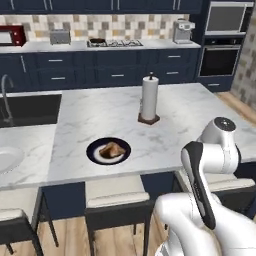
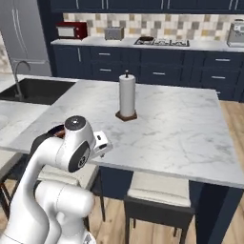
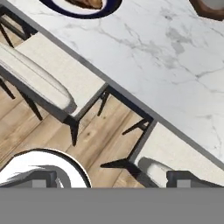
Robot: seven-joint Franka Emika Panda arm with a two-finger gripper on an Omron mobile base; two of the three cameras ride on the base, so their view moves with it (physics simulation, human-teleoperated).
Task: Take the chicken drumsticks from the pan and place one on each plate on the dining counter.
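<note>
On the dining counter (image 1: 165, 135) lies a dark plate (image 1: 95, 155) with a pale centre, and one orange-brown chicken drumstick (image 1: 112, 149) rests on it. The hand view catches this plate (image 3: 109, 7) and drumstick (image 3: 85, 3) at its top edge. A white plate (image 1: 7, 159) sits at the counter's far left, cut off by the frame. A small black pan (image 1: 97, 41) stands on the stove at the back; its contents are too small to tell. My gripper (image 3: 114, 178) hangs open and holds nothing, over the stools just off the counter's near edge.
A paper towel holder (image 1: 149, 99) stands mid-counter. The black sink (image 1: 30, 107) and tap are at the left. Cushioned stools (image 1: 117, 192) line the near edge. A toaster (image 1: 60, 36), red microwave (image 1: 11, 35) and coffee machine (image 1: 183, 31) sit on the back worktop.
</note>
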